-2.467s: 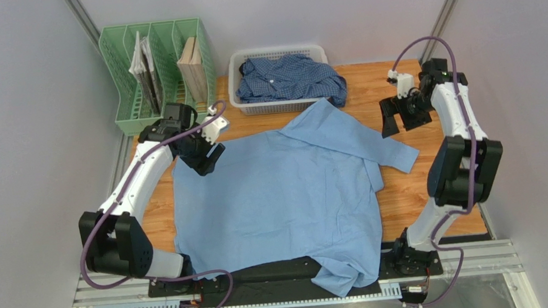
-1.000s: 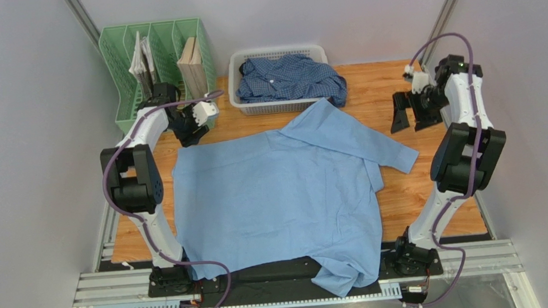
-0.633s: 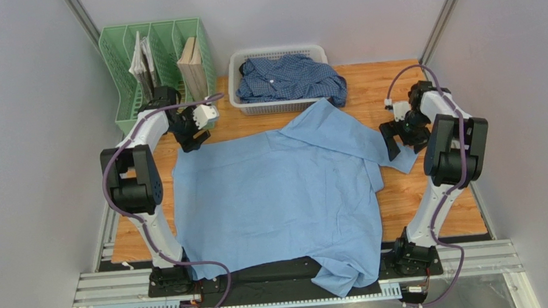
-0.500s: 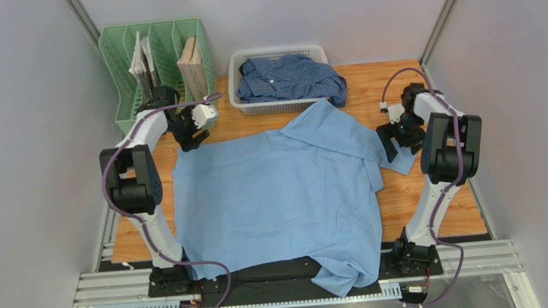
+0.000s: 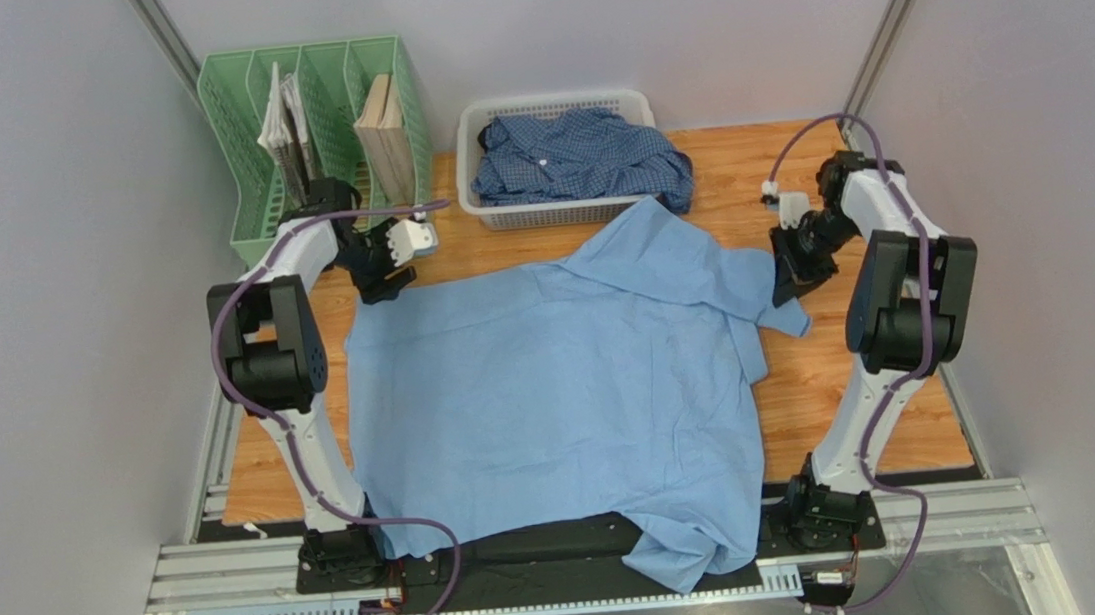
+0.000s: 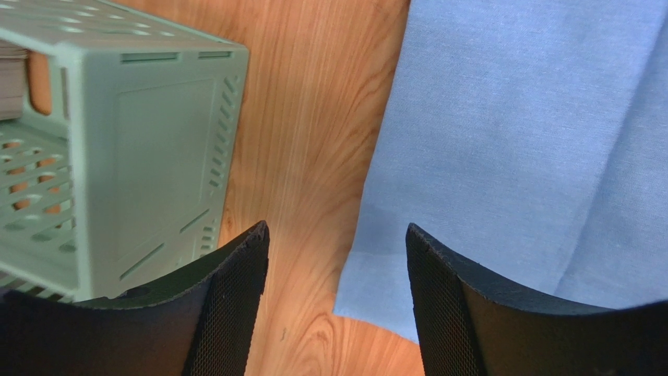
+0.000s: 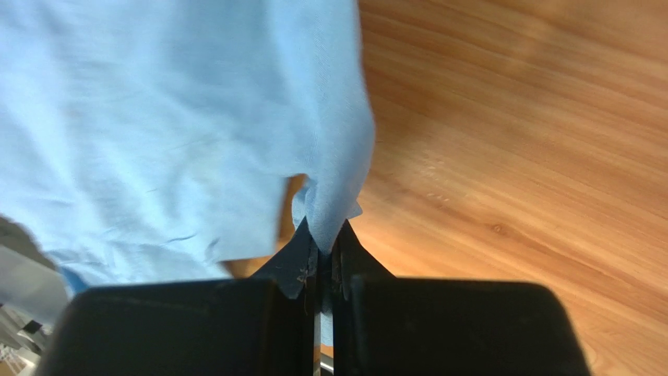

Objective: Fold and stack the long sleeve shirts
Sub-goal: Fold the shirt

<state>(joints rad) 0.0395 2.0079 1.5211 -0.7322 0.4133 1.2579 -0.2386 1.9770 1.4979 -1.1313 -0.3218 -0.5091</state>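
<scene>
A blue shirt (image 5: 546,383) lies spread over the table (image 5: 826,394), one sleeve hanging off the near edge between the arm bases. The right gripper (image 5: 788,282) is closed on the tip of its right sleeve (image 5: 724,273). The left gripper (image 5: 378,279) hovers at the shirt's far left corner, beside a green rack (image 5: 244,141). A checked shirt (image 5: 577,154) fills the white basket (image 5: 549,101).

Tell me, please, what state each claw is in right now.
Left claw: open, holding nothing, just off the corner of the light blue shirt.
Right claw: closed on the light blue shirt's sleeve end.
</scene>
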